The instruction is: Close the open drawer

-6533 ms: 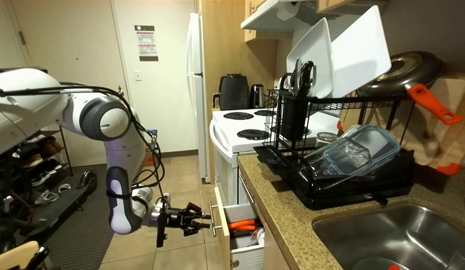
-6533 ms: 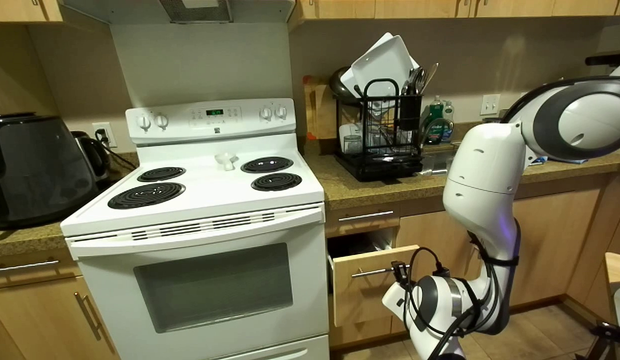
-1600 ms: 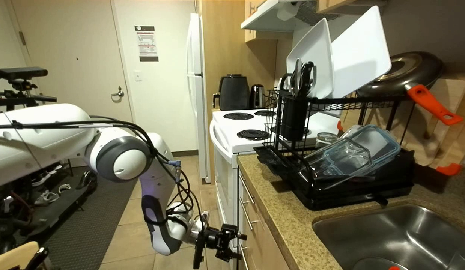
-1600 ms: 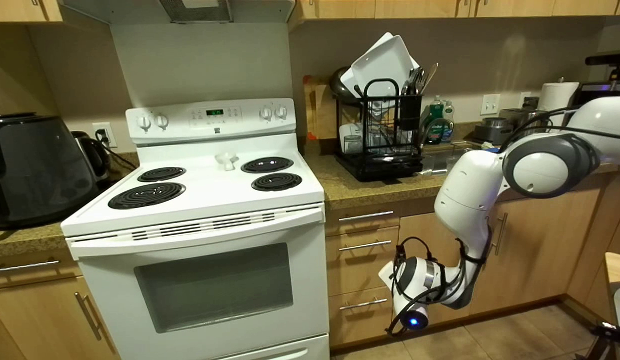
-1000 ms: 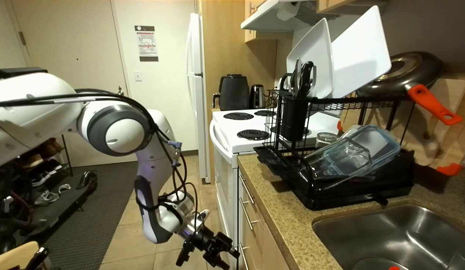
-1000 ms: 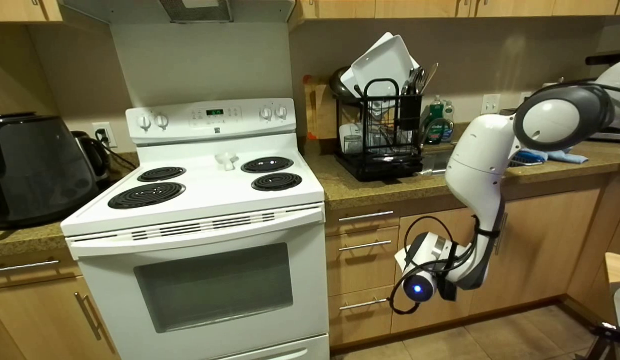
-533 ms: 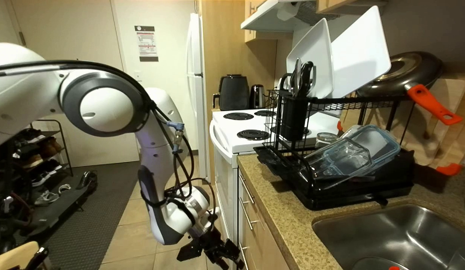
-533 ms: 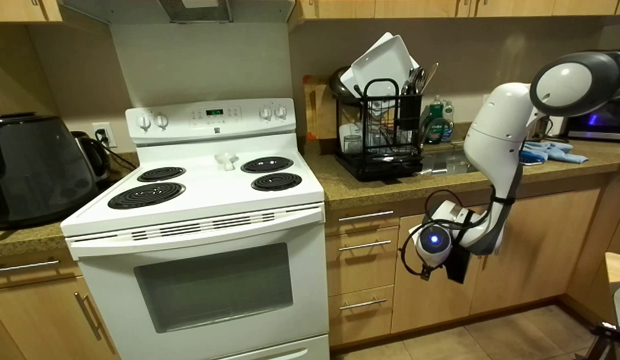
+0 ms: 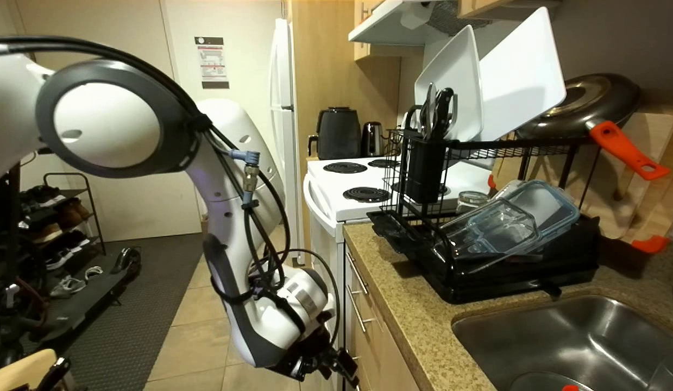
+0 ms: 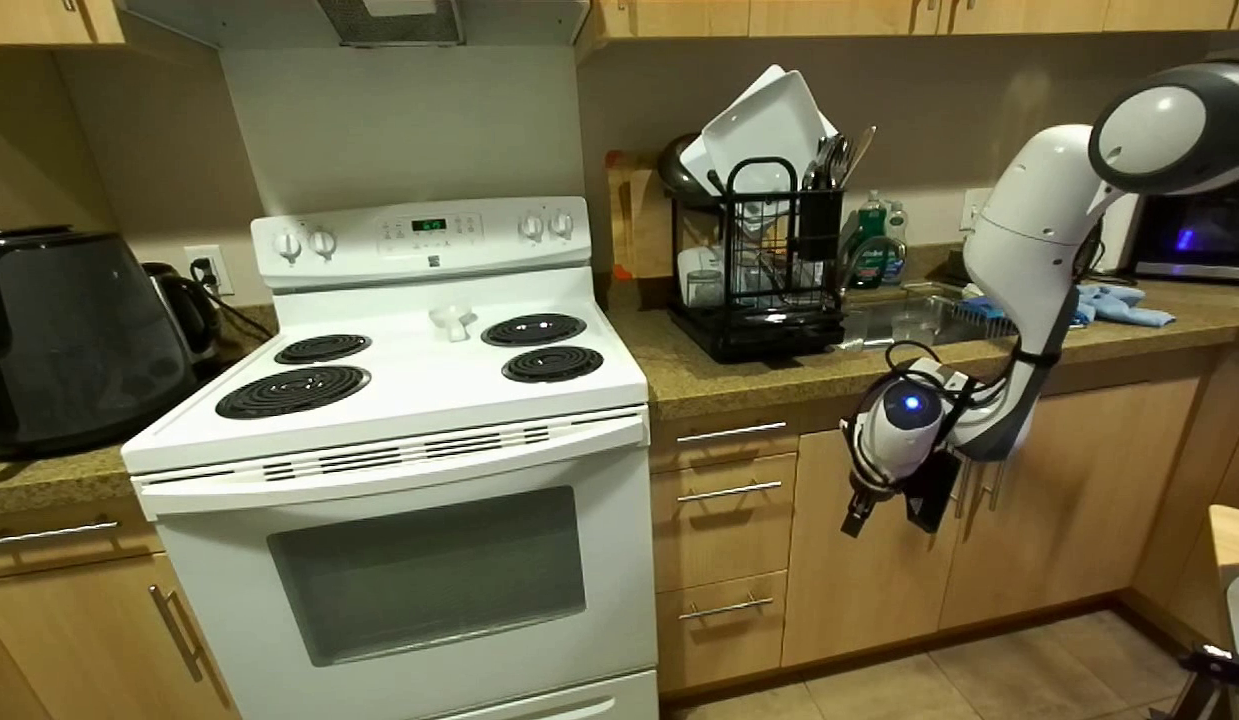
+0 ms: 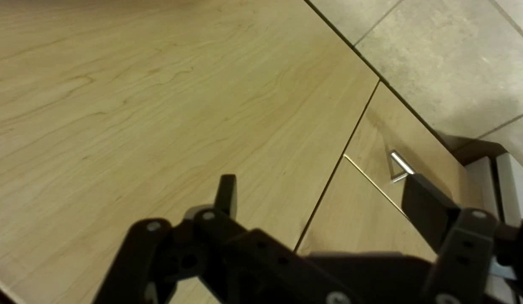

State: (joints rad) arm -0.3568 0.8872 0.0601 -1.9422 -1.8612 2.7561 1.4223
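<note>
The fingers point(image 11: 428, 207) stand released — spread wide — facing a cupboard door point(image 11: 202, 105). To one side of them in an exterior view, the middle drawer point(image 10: 724, 525) sits closed above the bottom drawer point(image 10: 719, 640), whose handle point(image 11: 400, 161) shows past one finger.

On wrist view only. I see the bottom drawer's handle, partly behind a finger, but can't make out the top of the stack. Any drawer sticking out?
Observer: None that I can see. In an exterior view the top drawer, the middle drawer and the bottom drawer all look flush with the cabinet door beside them.
Operator: Copy. My gripper looks open. If I lift, what's above the drawers?
Observer: A black dish rack loaded with white plates, standing on the countertop.
</note>
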